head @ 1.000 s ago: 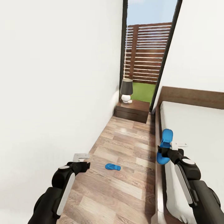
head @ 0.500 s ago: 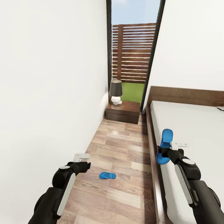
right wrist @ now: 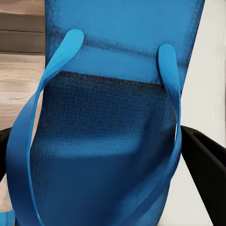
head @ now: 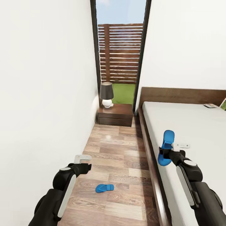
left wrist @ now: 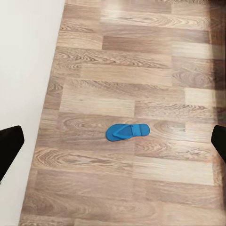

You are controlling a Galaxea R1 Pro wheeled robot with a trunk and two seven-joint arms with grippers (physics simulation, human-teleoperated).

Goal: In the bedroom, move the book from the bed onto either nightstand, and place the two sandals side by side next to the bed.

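The right gripper [head: 166,153] holds one blue sandal [head: 166,146] up over the edge of the bed [head: 188,125], the left gripper [head: 82,160] is open and holds nothing, and the held sandal should go down flat, right beside the other sandal [head: 104,188] on the floor [head: 119,147].

No readable text, label or number anywhere.

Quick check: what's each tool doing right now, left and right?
Left tool: open, holding nothing, above the floor.
Right tool: shut on a blue sandal, held over the bed's edge.
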